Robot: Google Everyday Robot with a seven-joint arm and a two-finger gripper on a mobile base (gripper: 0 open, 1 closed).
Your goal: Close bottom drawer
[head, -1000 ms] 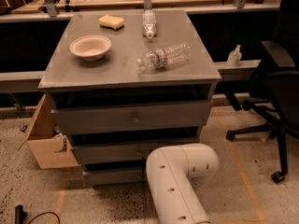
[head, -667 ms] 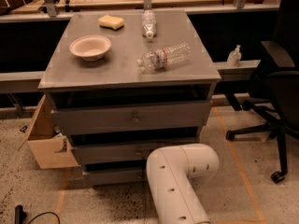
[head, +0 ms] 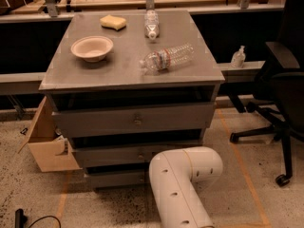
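Note:
The grey three-drawer cabinet stands in the middle of the camera view. The bottom drawer is the lowest, narrowest grey front, just above the floor, with a dark gap above it. Its right part is hidden behind my white arm. The arm rises from the lower edge and bends in front of the cabinet's lower right. My gripper is not in view; it is either behind the arm or outside the frame. The mid drawer and the top drawer sit above the bottom drawer.
On the cabinet top lie a paper bowl, a yellow sponge and two plastic bottles. An open cardboard box stands at the cabinet's left. A black office chair stands at the right. A black cable lies on the floor.

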